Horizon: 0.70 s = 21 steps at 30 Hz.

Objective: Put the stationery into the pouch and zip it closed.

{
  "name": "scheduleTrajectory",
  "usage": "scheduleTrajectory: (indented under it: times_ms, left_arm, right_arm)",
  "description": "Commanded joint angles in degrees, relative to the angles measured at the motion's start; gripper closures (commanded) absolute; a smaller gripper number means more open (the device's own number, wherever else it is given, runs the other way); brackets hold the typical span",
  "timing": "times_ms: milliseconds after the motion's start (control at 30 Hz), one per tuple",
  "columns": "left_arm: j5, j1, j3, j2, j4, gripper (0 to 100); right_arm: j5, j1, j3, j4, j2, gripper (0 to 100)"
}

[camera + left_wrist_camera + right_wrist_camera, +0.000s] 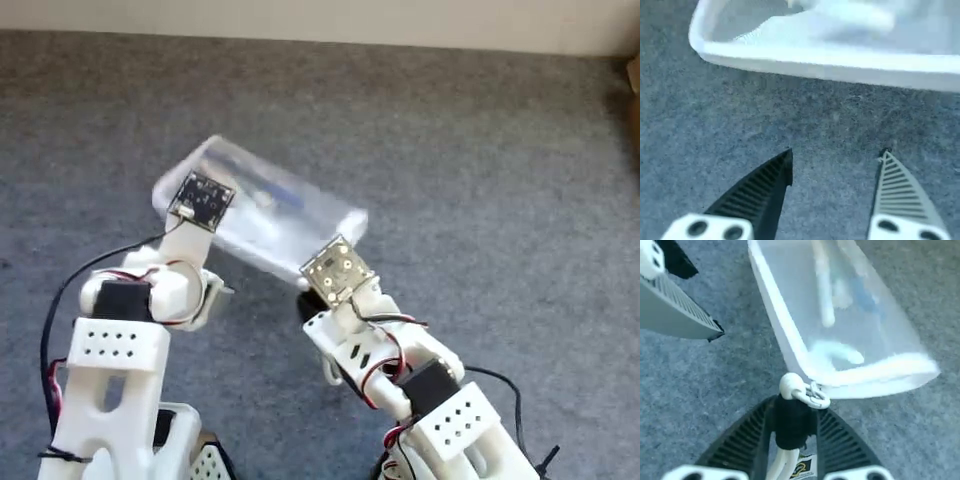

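Lying on grey carpet (500,150), translucent pouch (270,218) with stationery (822,285) seen inside, zipper pull (790,385) pinched tight by the right gripper (797,407), left gripper (836,155) held open, set near the pouch's long edge, apart from it

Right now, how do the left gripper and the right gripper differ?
The left gripper is open and holds nothing; the right gripper is shut on the zipper pull. The left gripper hangs over bare carpet, apart from the pouch; the right gripper sits at the pouch's corner, joined to it through the pull. Both point towards the pouch.
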Motion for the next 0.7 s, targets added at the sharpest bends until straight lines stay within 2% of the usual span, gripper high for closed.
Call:
scheduleTrajectory:
  times_ms: [0,233,400,667]
  left_arm:
    - [-4.6,1.0,-8.3,-1.1,3.4,73]
    - [-16.0,2.2,-11.5,-1.1,4.2,73]
    - [-23.9,7.0,-11.2,-1.1,4.0,73]
    - [-29.5,12.5,-5.0,-1.1,-10.5,73]
  right_arm:
    - [0.2,0.6,-0.9,0.1,-1.6,99.4]
    - [0.3,0.7,-1.0,0.1,-1.6,99.4]
    - [0.0,2.7,-1.4,0.1,-1.6,99.4]
    - [-0.1,5.4,-1.4,0.1,-1.6,99.4]
